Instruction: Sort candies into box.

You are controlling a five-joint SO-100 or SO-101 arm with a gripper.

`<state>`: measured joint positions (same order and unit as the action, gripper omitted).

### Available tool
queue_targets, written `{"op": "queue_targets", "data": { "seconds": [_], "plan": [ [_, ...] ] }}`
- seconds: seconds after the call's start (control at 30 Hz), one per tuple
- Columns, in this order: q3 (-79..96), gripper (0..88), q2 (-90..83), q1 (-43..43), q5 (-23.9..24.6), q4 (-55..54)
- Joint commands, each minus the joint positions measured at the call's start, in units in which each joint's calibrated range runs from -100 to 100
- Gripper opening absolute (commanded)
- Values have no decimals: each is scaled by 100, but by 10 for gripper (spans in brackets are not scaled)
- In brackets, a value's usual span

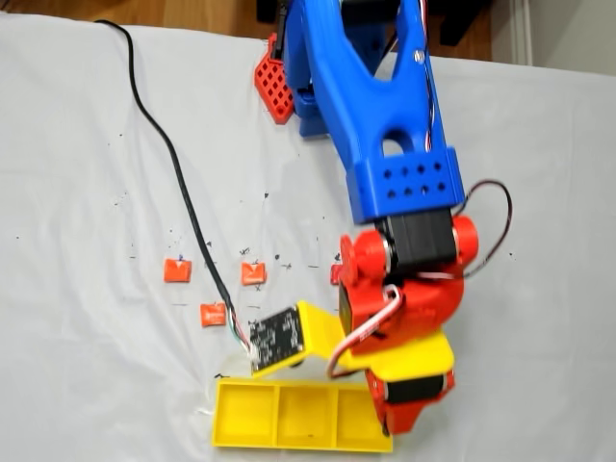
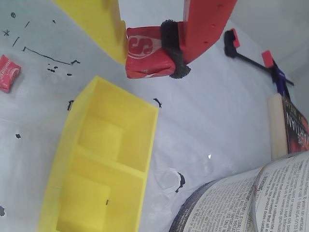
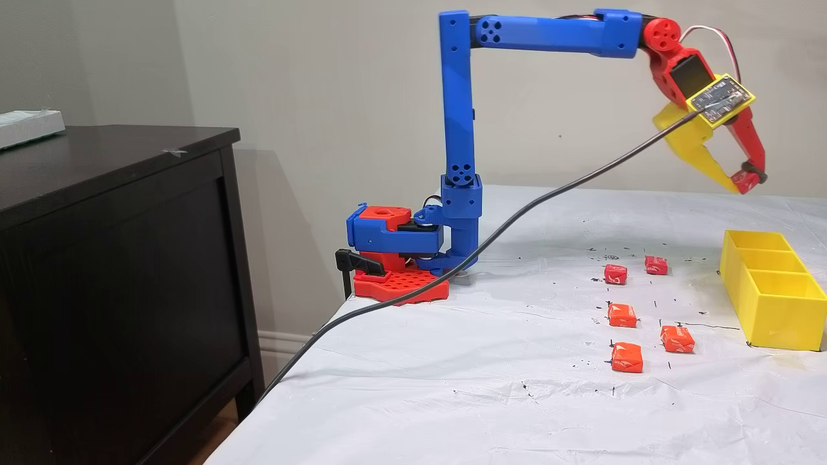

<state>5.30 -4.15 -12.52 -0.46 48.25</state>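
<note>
The two fingers are pressed in on a red candy (image 2: 147,57), the yellow finger (image 2: 99,24) on one side and the red finger's dark pad (image 2: 171,48) on the other, so the gripper (image 2: 149,55) is nearly closed with only the sweet's width between its tips. In the side-on fixed view the gripper (image 3: 743,184) hangs high in the air, tips pointing down, well above the table. The yellow box (image 2: 116,159) lies below it; in the wrist view the candy sits just past the box's end wall, near the corner of the last compartment, not squarely over any of the three. So the move to come, as I judge it, turns on that offset: the candy has to travel a little along the box's long axis, into the frame's lower left, before letting go, or it may land on the white cloth (image 3: 517,387) beside the rim. All three compartments look empty. Five more candies wait on the cloth, near the box but apart from it: (image 3: 616,274), (image 3: 656,265), (image 3: 622,315), (image 3: 677,339), (image 3: 627,357)
</note>
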Motion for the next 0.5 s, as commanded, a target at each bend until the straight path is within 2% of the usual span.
{"op": "queue_targets", "data": {
  "seconds": [0.0,0.3,0.47],
  "plan": [
    [-1591,1,559,102,93,197],
    [-4540,1,2323,165,166,2301],
    [-4986,1,2543,165,93,2874]
  ]
}}
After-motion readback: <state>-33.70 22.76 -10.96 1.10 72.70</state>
